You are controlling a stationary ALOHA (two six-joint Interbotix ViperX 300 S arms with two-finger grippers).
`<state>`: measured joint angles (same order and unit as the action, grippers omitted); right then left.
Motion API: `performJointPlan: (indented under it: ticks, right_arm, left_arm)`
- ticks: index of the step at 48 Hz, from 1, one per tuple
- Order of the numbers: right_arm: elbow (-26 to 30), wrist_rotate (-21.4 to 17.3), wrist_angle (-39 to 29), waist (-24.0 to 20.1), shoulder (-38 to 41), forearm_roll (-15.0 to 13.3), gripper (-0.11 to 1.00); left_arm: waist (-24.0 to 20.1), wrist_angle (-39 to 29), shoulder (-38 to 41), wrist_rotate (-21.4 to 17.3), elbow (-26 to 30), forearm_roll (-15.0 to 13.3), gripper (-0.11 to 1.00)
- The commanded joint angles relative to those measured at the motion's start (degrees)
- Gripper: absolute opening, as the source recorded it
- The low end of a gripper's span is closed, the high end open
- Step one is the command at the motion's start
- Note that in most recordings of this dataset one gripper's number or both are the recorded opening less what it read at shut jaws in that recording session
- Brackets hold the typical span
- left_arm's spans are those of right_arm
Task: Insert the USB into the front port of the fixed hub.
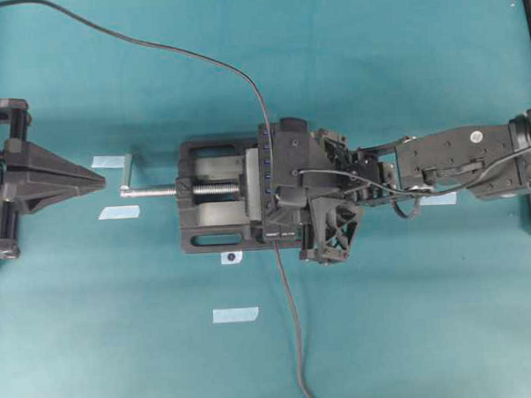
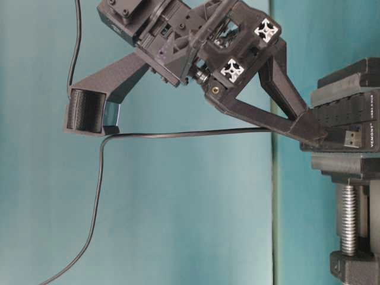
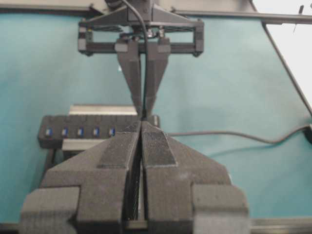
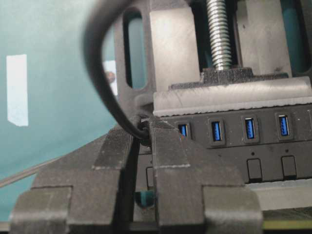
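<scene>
Here, the USB (image 2: 352, 138) — pinched between right fingers (image 2: 309, 127).

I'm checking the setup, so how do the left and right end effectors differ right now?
The left end effector sits apart from the vise; the right end effector is over the fixed hub. The left holds nothing; the right grips the USB. Both have their jaws shut.
</scene>
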<state>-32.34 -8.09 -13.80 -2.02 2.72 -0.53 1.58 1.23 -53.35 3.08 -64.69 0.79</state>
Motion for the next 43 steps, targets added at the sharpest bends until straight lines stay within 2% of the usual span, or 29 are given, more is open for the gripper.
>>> performJointPlan:
  ticks: [1, 13, 27, 43]
  right_arm:
    - [0.26, 0.0, -0.26, 0.0, -0.18, -0.18, 0.04]
    - [1.67, 0.09, -3.52, 0.0, -0.18, -0.88, 0.04]
    - [4.39, 0.09, -7.29, 0.0, 0.18, -2.99, 0.04]
    - [6.59, 0.0, -7.91, 0.0, 2.99, -3.08, 0.04]
  left_arm:
    - [0.0, 0.53, 0.35, 0.09, 0.62, 0.09, 0.0]
    - [0.0, 1.32, 0.35, 0.0, 0.44, 0.09, 0.0]
    - [0.0, 1.58, 0.35, 0.0, 0.35, 0.09, 0.0]
    - [0.09, 1.67, 0.18, -0.09, 0.35, 0.09, 0.0]
